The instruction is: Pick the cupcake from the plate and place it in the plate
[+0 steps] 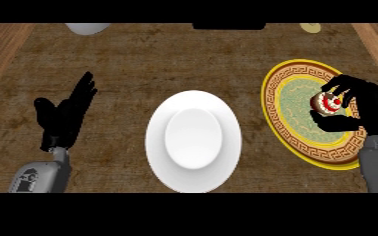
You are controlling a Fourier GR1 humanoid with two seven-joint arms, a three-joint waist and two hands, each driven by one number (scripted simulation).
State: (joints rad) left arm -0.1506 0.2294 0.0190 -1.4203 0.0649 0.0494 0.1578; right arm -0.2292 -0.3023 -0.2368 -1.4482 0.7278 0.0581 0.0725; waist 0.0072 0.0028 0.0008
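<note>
A cupcake (327, 103) with white frosting and a red topping is held just above the yellow patterned plate (284, 90) at the right of the counter. My right hand (347, 122) is curled round the cupcake, fingers above it and thumb below. A plain white plate (193, 172) lies in the middle of the counter with nothing on it. At the left, my left hand (65, 112) rests open, fingers pointing up, well apart from both plates.
A pale grey round object (87, 28) shows at the top left edge, a dark block (229, 26) at the top middle, and a small yellowish item (311, 27) at the top right. Wooden borders run along both sides of the brown counter.
</note>
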